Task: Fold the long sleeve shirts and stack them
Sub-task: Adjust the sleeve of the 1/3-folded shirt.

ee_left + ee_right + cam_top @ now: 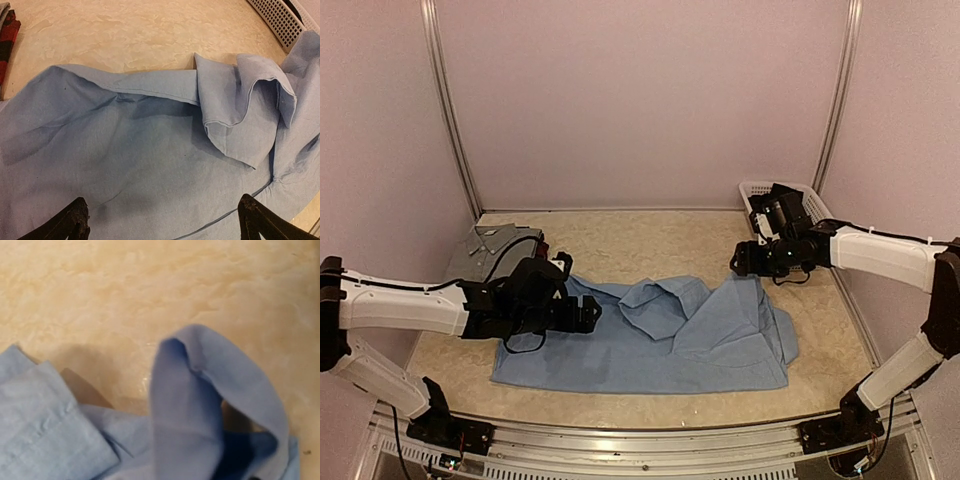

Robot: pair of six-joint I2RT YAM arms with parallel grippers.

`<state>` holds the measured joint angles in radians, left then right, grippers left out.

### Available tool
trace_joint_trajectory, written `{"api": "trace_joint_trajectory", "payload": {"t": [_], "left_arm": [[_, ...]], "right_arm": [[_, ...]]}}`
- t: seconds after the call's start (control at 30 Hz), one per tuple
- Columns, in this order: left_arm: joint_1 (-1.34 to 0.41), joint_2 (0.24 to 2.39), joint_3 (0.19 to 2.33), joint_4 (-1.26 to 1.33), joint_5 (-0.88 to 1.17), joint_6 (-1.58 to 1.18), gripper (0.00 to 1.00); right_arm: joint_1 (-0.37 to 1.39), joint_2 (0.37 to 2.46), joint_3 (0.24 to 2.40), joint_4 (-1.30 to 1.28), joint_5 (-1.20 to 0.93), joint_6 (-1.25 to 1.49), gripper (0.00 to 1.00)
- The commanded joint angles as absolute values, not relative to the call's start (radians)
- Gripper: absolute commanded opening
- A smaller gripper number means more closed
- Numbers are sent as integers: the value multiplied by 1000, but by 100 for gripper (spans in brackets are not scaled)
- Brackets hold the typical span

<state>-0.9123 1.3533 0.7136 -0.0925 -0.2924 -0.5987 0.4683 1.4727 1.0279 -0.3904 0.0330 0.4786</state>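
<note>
Light blue shirt (650,350), 1 of 3 shirts in view, lying mostly flat across the middle of the table (620,235). 1 sleeve (665,300) is thrown back over the body and the far right corner is bunched. The grey shirt (492,240) sits folded at the back left, with the red-and-black plaid shirt (7,40) just beside it. The white mesh basket (752,190) stands at the back right.

Left gripper (588,313): hovers over the shirt's left edge, its 2 fingers (75,222) set wide apart, gripping nothing.

Right gripper (740,264): at the shirt's far right corner, where the right wrist view shows a loop of blue cloth (200,390) standing up off the table. Whether its fingers are parted or pinching that loop cannot be told.

Handling, as judged: thin woven cloth, light and limp, likely to drape, crease and drag along the table rather than hold a shape. It is best taken by a hemmed edge, the cuff or a shoulder seam, with both arms at matching points so the fold falls straight. A pinch in mid-panel may gather only 1 layer.
</note>
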Motion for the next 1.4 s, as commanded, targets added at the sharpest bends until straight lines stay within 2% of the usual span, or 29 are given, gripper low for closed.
{"api": "trace_joint_trajectory", "payload": {"t": [0.0, 0.1, 0.37, 0.63, 0.8, 0.93, 1.03, 1.13, 1.37], "left_arm": [[-919, 1383, 746, -68, -280, -592, 99], [-920, 1395, 745, -67, -284, -594, 99], [-920, 1388, 733, -67, -290, -603, 99], [-920, 1393, 739, -68, -288, -604, 99], [-920, 1383, 737, -76, -295, -603, 99], [-920, 1378, 736, -77, -309, -601, 99], [-920, 1379, 741, -76, -323, -601, 99], [-920, 1379, 746, -68, -323, -600, 99], [-925, 1395, 768, -58, -305, -594, 99]], "right_arm": [[461, 1505, 1081, -346, -24, 448, 67], [461, 1537, 1107, -352, -33, 436, 63], [462, 1548, 1142, -375, -8, 398, 62], [463, 1677, 1240, -518, 147, 374, 59], [463, 1730, 1269, -556, 188, 365, 46], [465, 1687, 1240, -542, 173, 359, 19], [466, 1570, 1170, -477, 149, 348, 6], [468, 1438, 1092, -384, 117, 313, 0], [467, 1187, 879, -100, -80, 210, 0]]}}
